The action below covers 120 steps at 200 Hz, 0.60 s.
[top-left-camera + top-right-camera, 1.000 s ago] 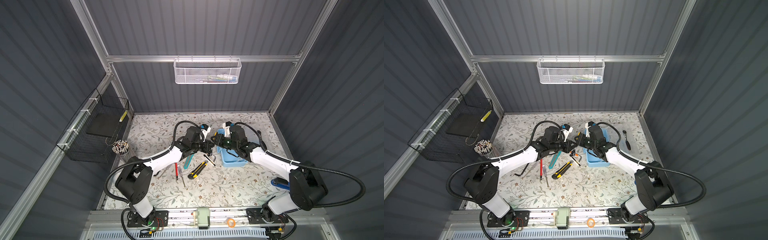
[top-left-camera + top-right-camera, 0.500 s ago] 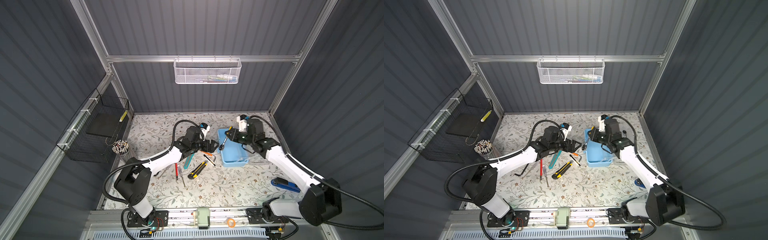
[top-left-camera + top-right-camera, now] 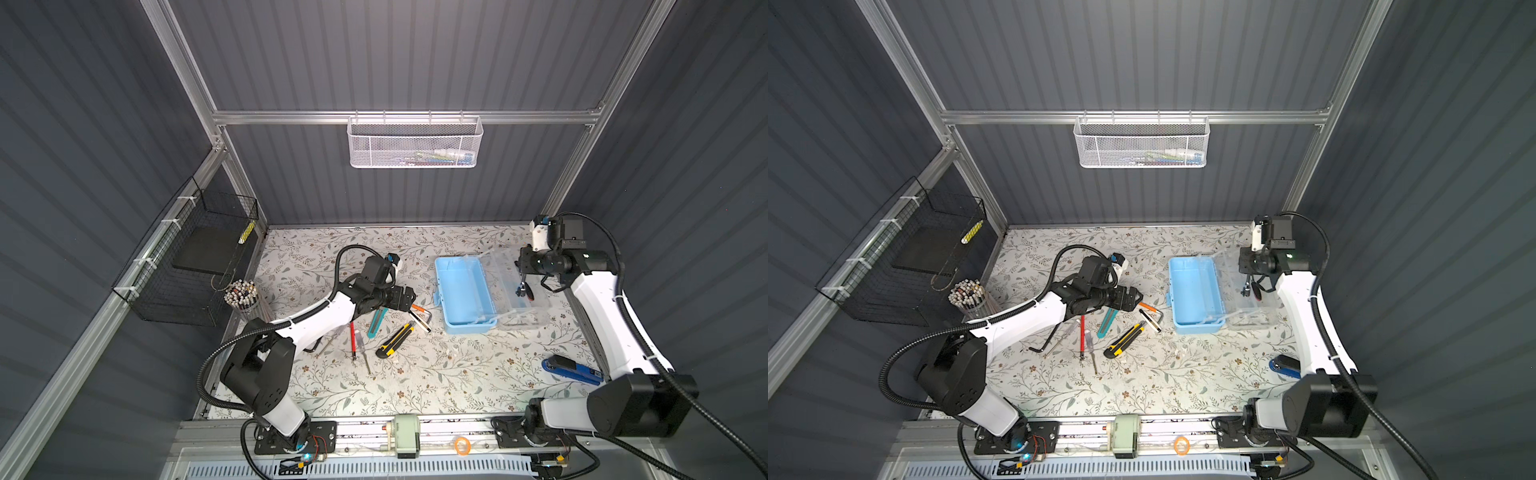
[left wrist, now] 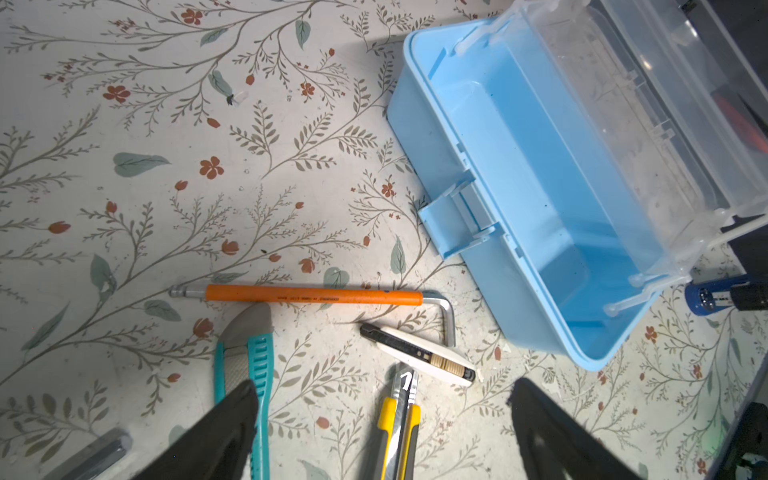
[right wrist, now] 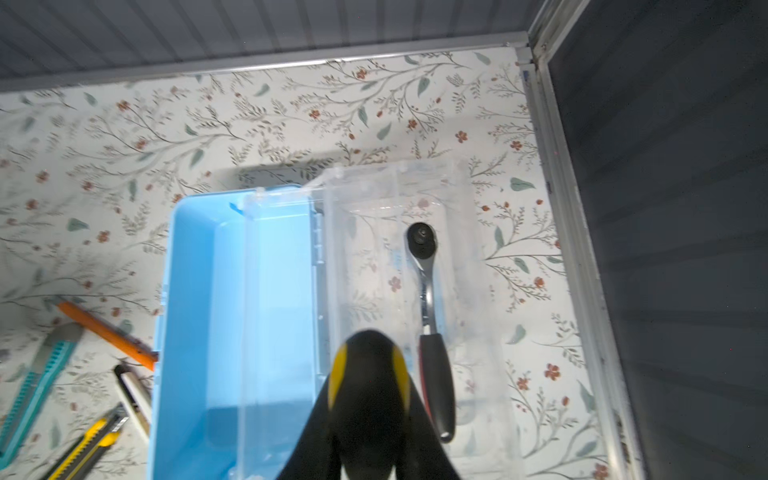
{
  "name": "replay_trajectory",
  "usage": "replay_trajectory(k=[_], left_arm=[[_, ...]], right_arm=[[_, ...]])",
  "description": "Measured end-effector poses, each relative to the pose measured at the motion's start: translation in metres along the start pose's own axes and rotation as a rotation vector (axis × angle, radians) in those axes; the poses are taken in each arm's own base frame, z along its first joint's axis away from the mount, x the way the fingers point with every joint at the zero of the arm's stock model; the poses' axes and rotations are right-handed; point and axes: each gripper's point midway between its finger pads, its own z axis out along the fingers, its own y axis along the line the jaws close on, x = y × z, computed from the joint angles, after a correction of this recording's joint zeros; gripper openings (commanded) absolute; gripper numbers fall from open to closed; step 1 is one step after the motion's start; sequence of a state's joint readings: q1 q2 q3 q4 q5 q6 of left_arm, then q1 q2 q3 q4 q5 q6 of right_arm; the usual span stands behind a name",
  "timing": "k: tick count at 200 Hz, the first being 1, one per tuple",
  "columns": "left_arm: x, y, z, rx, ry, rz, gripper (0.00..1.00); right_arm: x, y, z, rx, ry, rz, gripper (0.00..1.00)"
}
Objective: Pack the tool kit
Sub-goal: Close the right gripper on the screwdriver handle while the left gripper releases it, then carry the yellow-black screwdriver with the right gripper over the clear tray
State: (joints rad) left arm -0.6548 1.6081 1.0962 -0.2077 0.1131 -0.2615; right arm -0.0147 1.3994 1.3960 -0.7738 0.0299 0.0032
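At three o'clock from the spread left gripper [image 4: 383, 390], one light-blue box [image 3: 461, 286] lay open, one ratchet [image 5: 428, 299] in its lid [image 5: 465, 249]; three knives [image 4: 419, 353] beneath that gripper; right gripper [image 5: 368, 409] clamped one yellow-black tool [image 5: 337, 374].

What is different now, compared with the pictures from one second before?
The right gripper drew away from the middle to the right, and the clear lid still lies open beside the light-blue box. The left gripper opened and holds nothing. The yellow-black knife, orange hex key and ratchet stayed put.
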Motion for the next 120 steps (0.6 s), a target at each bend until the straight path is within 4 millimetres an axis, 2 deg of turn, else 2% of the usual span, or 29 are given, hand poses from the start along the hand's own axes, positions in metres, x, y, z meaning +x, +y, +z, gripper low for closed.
replay_trajectory(k=[40,92,120], left_arm=[[0.012,0.006,0.0,-0.03,0.05,0.018,0.95],[0.014,0.007,0.0,-0.035,0.054,0.017,0.95],[0.014,0.007,0.0,-0.035,0.054,0.017,0.95]], right_arm=[[0.01,-0.02,0.024,0.113,0.119,-0.107,0.05],[0.007,-0.037,0.027,0.211,0.171,-0.2,0.05],[0.009,-0.041,0.043,0.228,0.215,-0.228,0.05]])
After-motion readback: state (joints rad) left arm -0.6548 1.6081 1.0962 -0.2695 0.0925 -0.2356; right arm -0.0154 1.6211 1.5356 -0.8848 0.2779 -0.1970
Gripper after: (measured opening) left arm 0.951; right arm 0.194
